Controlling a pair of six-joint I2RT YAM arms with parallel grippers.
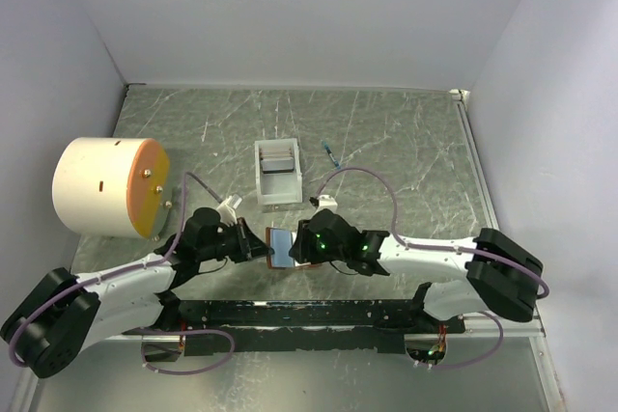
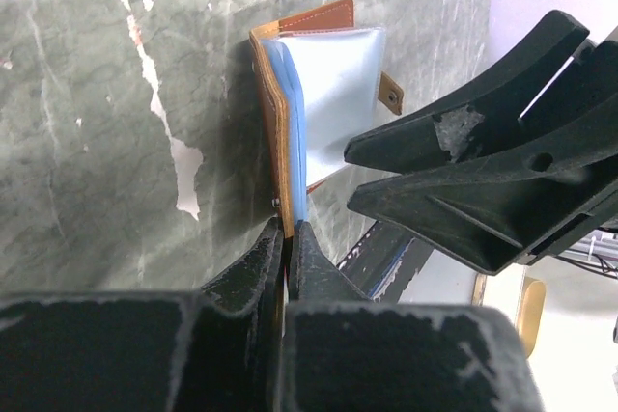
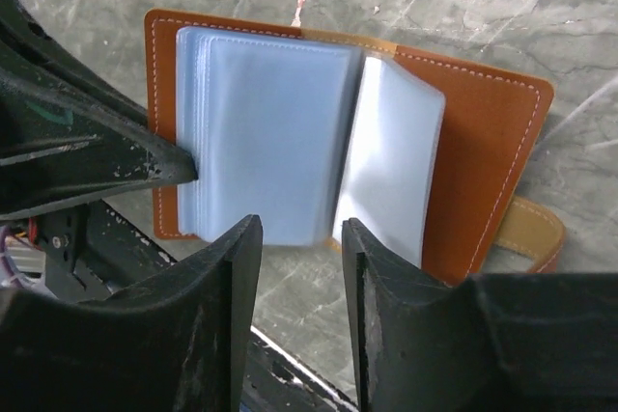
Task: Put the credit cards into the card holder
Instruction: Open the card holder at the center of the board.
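The brown leather card holder (image 1: 281, 247) lies open between the two grippers, its pale blue-grey pockets (image 3: 270, 132) facing up. My left gripper (image 2: 291, 227) is shut on the card holder (image 2: 338, 84), pinching one edge of the brown cover and the blue pockets. My right gripper (image 3: 299, 233) stands open at the holder's near edge, with the edge of a pocket between its fingers. Its right finger overlaps a raised pocket leaf (image 3: 396, 161). Dark credit cards (image 1: 277, 163) lie in a white box (image 1: 277, 194) behind the holder. No card shows in either gripper.
A white cylinder with an orange end (image 1: 106, 187) lies on its side at the left. A small blue item (image 1: 332, 151) and a white connector (image 1: 325, 202) sit near the box. The black base rail (image 1: 290, 314) runs along the near edge.
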